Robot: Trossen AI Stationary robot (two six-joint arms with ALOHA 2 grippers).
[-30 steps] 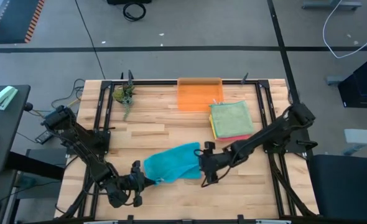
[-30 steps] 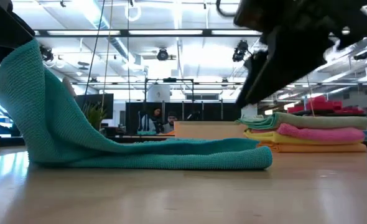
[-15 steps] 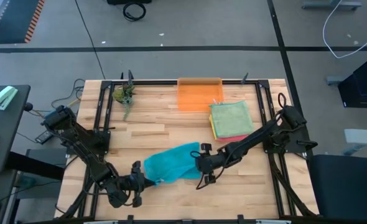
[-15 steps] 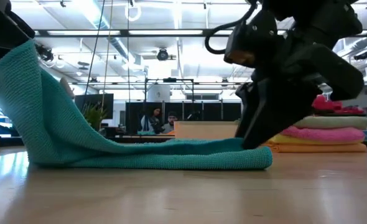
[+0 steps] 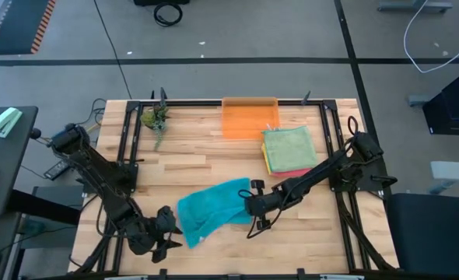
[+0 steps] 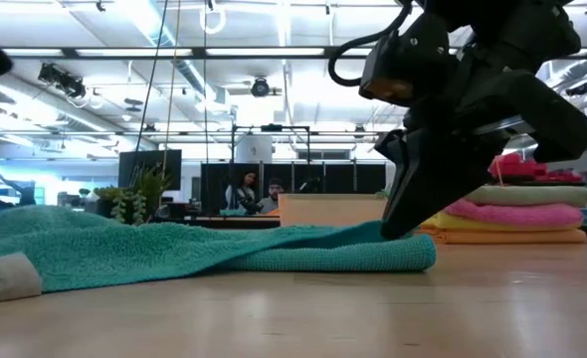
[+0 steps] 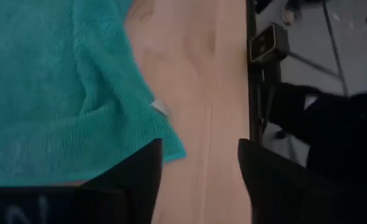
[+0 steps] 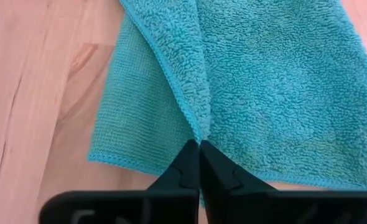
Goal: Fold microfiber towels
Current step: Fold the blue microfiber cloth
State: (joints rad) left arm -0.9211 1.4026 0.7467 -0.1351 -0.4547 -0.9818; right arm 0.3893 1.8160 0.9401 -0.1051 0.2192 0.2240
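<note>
Where a raised corner stood a second ago, the teal towel (image 5: 211, 207) now lies slack at the table's (image 5: 307, 233) front: left gripper (image 5: 165, 237) spread, empty, just beside it; right gripper (image 8: 199, 163) newly pinched on its edge. Fold unfinished. Looped pile, stitched hem, white tag (image 6: 3, 275). Beyond: folded stack (image 5: 289, 149), translucent orange bin (image 5: 249, 117).

Left gripper (image 5: 169, 236) dropped teal towel (image 5: 211, 205); right gripper (image 5: 249, 206) pinched it.
</note>
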